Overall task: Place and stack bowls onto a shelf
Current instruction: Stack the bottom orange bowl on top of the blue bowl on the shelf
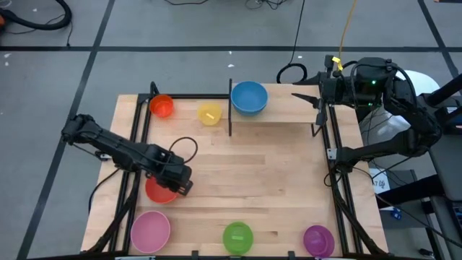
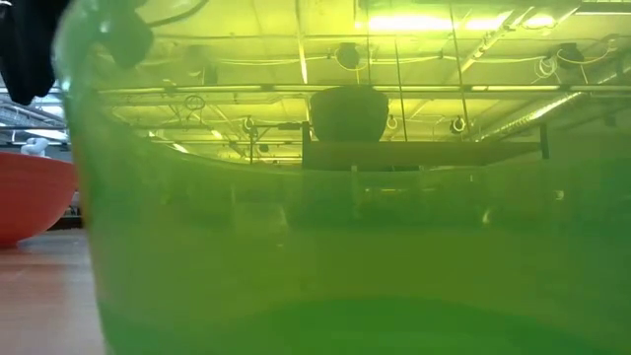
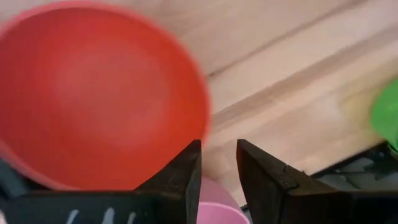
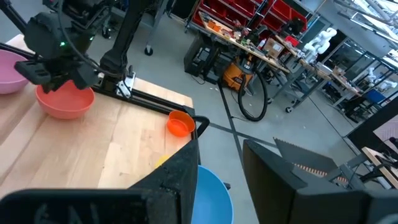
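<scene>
While the red bowl (image 1: 159, 190) sits near the table's left edge, between the orange bowl (image 1: 162, 106) and the pink bowl (image 1: 150, 231), your left gripper (image 1: 180, 180) hangs at its rim on the side toward the table's middle. Its fingers stand narrowly parted with nothing between them; in the left wrist view the rim lies just beside one fingertip, not inside the gap. Your left arm is far nearer. The shelf (image 1: 289, 130) lies well apart across the table, already carrying the blue bowl (image 1: 249, 97). Your right gripper (image 1: 307, 95) waits by that shelf, parted and empty.
</scene>
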`<state>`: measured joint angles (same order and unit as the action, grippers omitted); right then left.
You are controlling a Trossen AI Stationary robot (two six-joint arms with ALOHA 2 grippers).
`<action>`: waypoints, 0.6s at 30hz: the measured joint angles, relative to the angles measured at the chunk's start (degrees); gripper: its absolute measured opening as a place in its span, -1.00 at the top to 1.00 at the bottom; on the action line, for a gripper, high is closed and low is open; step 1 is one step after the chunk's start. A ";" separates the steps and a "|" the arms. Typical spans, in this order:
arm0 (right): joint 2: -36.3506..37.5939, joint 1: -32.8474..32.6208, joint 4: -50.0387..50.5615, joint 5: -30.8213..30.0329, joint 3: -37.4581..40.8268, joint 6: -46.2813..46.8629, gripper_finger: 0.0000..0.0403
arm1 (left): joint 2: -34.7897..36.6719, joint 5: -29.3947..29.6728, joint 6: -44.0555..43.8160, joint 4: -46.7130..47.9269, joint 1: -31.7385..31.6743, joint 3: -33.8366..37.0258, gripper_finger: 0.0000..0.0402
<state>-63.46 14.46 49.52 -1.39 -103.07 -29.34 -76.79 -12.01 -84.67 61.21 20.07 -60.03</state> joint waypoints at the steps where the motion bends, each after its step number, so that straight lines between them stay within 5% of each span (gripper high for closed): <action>1: 0.00 0.00 0.00 0.00 0.00 0.04 0.41 | 0.00 -0.02 1.02 -1.52 0.19 0.44 0.46; 18: 0.00 0.00 0.02 -0.02 0.00 0.11 0.41 | -0.02 1.47 0.56 -11.61 2.98 6.76 0.46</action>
<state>-63.46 14.46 49.54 -1.41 -103.07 -29.23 -76.82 -10.54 -84.12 49.60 23.05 -53.28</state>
